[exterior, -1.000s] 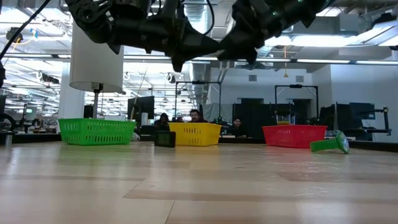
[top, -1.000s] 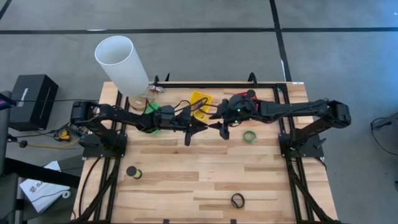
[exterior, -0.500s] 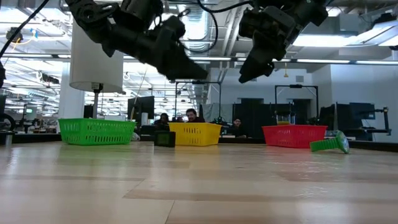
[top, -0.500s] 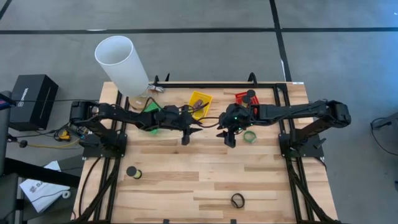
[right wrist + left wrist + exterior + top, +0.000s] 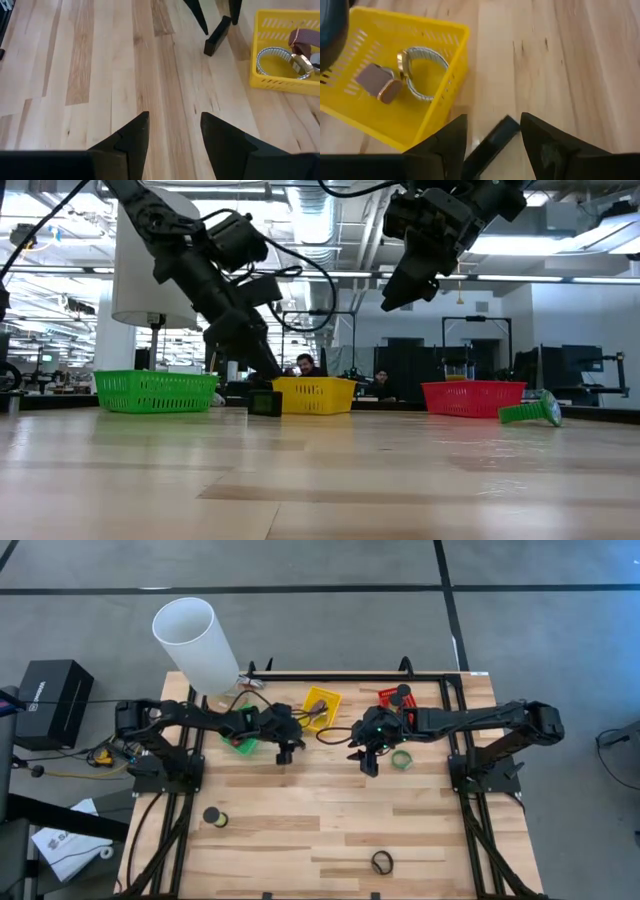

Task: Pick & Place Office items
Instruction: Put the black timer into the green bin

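A small black block (image 5: 216,36) stands on the wood beside the yellow basket (image 5: 322,705); the low view shows the block (image 5: 265,402) in front of that basket. My left gripper (image 5: 285,753) slants down over it, open, one finger on either side of the block (image 5: 492,142) without touching it. My right gripper (image 5: 368,766) hangs open over bare wood at mid-table, with nothing between its fingers (image 5: 125,145). A green ring (image 5: 401,759) lies just to its right. A black spool (image 5: 213,816) and a black ring (image 5: 381,862) lie toward the near edge.
The yellow basket holds a metal-band watch (image 5: 417,70). A red basket (image 5: 392,698) and a green basket (image 5: 240,738), partly under the left arm, stand along the far side. A big white cylinder (image 5: 195,645) rises at the far left corner.
My left gripper has swung toward the table's left, tipped nose-down and sunk toward the black block beside the yellow basket. My right gripper has tipped a little downward early on and has since kept still. The block has not moved.
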You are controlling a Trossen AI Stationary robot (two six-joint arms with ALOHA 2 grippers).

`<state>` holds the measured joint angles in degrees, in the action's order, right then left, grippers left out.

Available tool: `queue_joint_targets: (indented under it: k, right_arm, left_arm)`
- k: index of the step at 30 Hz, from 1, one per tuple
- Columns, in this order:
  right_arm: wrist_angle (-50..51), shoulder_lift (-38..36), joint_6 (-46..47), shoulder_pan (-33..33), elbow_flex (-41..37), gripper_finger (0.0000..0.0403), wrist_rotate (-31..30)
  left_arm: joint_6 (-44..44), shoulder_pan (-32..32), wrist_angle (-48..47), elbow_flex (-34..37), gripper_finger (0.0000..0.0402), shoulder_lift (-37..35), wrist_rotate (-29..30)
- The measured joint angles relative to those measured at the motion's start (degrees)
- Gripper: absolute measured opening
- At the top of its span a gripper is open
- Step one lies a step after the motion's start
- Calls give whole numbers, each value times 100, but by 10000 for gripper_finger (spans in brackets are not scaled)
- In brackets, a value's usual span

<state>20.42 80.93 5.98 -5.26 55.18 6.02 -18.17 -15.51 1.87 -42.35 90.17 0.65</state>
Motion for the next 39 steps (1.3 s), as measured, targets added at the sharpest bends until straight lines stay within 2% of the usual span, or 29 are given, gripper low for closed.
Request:
queue_joint_targets:
  k: [10,21,25,35,39]
  right_arm:
    - [0,0,2,-2,0,169,0]
    - [9,0,2,0,0,168,0]
    - [9,0,2,0,0,168,0]
    - [9,0,2,0,0,168,0]
    - [9,0,2,-1,0,168,0]
  left_arm:
    - [-439,-33,-27,1,192,144,-202]
    - [-544,-33,293,-9,183,901,-194]
    - [-531,-28,299,-7,162,920,-206]
    - [-494,-28,279,-4,71,920,-202]
    - [-317,-28,282,-4,49,900,-190]
